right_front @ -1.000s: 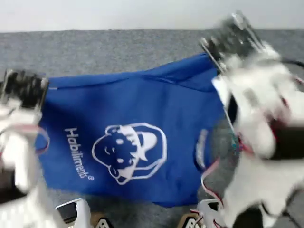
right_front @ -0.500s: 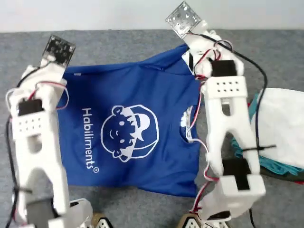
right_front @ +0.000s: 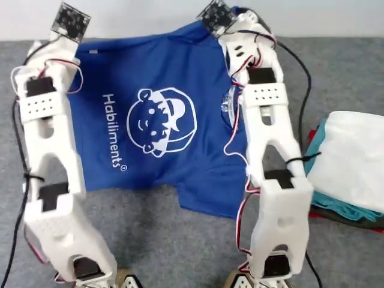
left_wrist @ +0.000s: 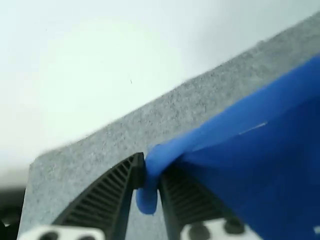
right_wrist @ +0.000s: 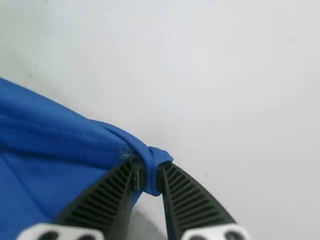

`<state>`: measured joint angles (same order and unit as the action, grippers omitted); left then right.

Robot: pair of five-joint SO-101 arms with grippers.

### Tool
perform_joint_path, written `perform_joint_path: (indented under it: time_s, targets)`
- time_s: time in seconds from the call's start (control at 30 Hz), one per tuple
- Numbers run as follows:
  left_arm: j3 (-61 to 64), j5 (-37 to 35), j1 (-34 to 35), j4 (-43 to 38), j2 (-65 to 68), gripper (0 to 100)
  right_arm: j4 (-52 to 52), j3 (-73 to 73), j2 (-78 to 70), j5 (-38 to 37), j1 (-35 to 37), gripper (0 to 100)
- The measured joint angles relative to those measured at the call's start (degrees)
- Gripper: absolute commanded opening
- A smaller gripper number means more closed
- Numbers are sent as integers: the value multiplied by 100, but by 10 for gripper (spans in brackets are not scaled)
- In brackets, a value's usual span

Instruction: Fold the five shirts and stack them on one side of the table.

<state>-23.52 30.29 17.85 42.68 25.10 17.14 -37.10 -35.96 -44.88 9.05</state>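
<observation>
A blue shirt [right_front: 150, 126] with a white cartoon print lies spread on the grey table, its far edge pulled up to the back. My left gripper [left_wrist: 148, 186] is shut on the blue shirt's [left_wrist: 260, 155] far left corner, at the table's back left. My right gripper [right_wrist: 148, 181] is shut on the blue shirt's [right_wrist: 55, 145] far right corner, near the back wall. Both arms [right_front: 45, 138] [right_front: 267, 132] stretch across the table along the shirt's two sides. A sleeve hangs near the front, below the right arm.
A pile of shirts [right_front: 348, 168], white on top with teal and darker ones beneath, sits at the right edge of the grey table [right_front: 150, 240]. A white wall [right_front: 150, 15] runs along the back.
Both arms have stretched toward the back of the table, dragging the blue shirt's far edge with them. The shirt has slid backward and flattened out.
</observation>
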Motion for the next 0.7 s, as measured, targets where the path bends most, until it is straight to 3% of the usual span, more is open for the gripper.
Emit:
perform_joint_path:
  time_s: [0.3,0.7]
  targets:
    - [-1231,0,-316,949,563,14,273,-1134,-800,-132,35,10]
    - [-1301,0,-211,2769,598,14,4141,-1275,-484,-132,35,10]
